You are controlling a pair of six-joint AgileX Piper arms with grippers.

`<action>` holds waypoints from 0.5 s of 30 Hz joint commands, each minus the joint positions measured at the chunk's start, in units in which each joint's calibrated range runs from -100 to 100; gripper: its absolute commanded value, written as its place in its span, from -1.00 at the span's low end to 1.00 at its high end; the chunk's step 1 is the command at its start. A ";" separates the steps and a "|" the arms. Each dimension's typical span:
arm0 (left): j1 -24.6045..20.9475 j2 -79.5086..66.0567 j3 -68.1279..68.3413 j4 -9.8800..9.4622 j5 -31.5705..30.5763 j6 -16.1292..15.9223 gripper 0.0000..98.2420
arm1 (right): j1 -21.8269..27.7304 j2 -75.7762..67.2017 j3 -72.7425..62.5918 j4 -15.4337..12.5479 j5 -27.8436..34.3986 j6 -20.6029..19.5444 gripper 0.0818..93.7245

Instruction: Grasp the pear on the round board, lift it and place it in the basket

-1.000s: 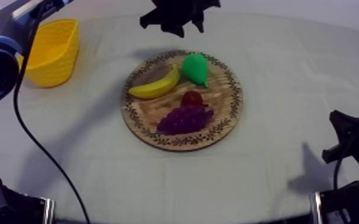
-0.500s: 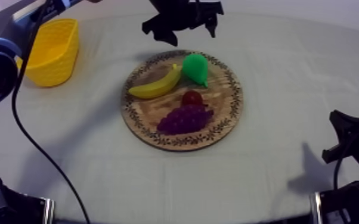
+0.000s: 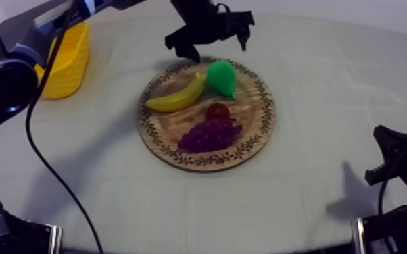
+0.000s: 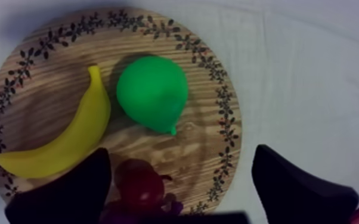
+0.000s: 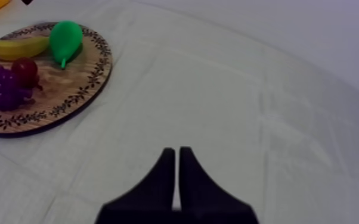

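While the left claw (image 3: 217, 44) hangs over the far rim of the wooden board (image 3: 261, 132), its two black fingers stand wide apart with nothing between them. The pear (image 4: 152, 92) lies on the board just ahead of those fingertips and below them, not yet touched. It sits nearer the middle of the gap than the line of either finger. Its long axis runs along the claw's line of reach, with the fat end pointing back towards the claw and the narrow stem end away. So I judge the fingers would close across its width, which suits a grip. The banana (image 4: 62, 140) lies just beside the pear on one flank, and the small red fruit (image 4: 139, 182) sits just beyond the pear's stem end, so a finger has little room on that side.

This arm is plainly the nearer one. The right claw (image 5: 177, 156) is pinched to a narrow wedge over bare cloth on the worktop, well apart from the board. The yellow basket (image 3: 69, 67) waits well apart from the left claw, on that arm's own side.
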 commanded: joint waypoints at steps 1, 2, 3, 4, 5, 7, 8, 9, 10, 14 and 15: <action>-0.06 1.63 -1.08 0.06 0.20 0.24 0.78 | 0.01 -0.04 0.00 -0.01 0.01 -0.03 -0.99; -0.11 2.50 -1.77 0.06 0.44 0.39 0.78 | 0.01 -0.04 0.00 -0.01 0.01 -0.03 -0.99; -0.16 3.42 -2.56 0.05 0.80 0.58 0.78 | 0.01 -0.04 0.00 -0.01 0.01 -0.03 -0.99; -0.24 4.38 -3.41 0.04 1.22 0.79 0.78 | 0.01 -0.04 0.00 -0.01 0.01 -0.03 -0.99; -0.32 5.38 -4.34 0.05 1.66 0.96 0.78 | 0.01 -0.04 0.00 -0.01 0.01 -0.03 -0.99; -0.51 7.49 -6.44 0.06 2.60 1.24 0.79 | 0.01 -0.04 0.00 -0.01 0.01 -0.03 -0.99; -0.62 8.57 -7.60 0.06 3.06 1.34 0.79 | 0.01 -0.04 0.00 -0.01 0.01 -0.03 -0.99; -0.72 9.66 -8.82 0.06 3.54 1.43 0.79 | 0.01 -0.04 0.00 -0.01 0.01 -0.03 -0.99; -0.83 10.76 -10.07 0.07 4.06 1.55 0.79 | 0.01 -0.04 0.00 -0.01 0.01 -0.03 -0.99; -1.27 15.03 -14.95 -0.01 5.93 1.83 0.80 | 0.01 -0.04 0.00 -0.01 0.01 -0.03 -0.99; -1.37 16.07 -16.20 0.02 6.46 1.87 0.80 | 0.01 -0.04 0.00 -0.01 0.01 -0.03 -0.99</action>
